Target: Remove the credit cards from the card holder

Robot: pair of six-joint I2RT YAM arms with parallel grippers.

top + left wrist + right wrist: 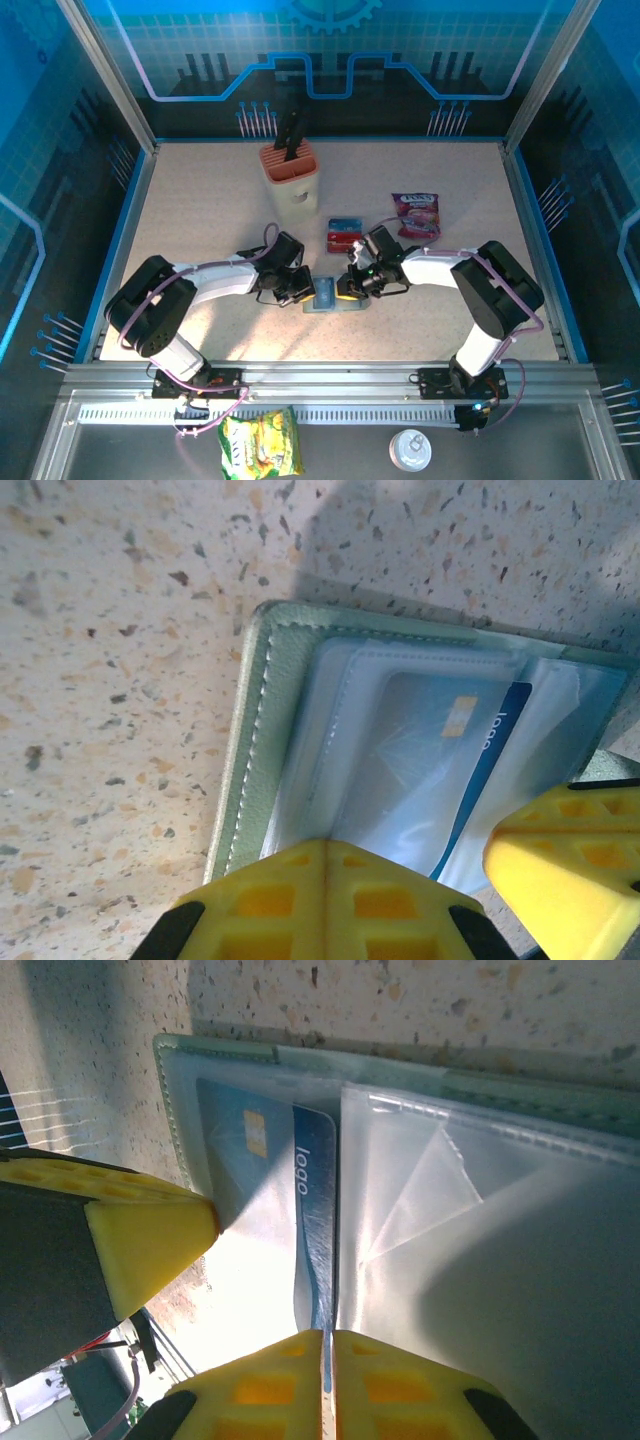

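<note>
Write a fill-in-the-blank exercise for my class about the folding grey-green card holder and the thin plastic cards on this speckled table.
1. The folding grey-green card holder lies ___ on the speckled table.
2. The thin plastic card in its clear pocket is ___.
3. The right gripper straddles that card's edge with ___ fingertips.
4. The stack of removed cards lies near a ___ foil snack packet.
Missing words: open, blue, yellow, purple.
</note>
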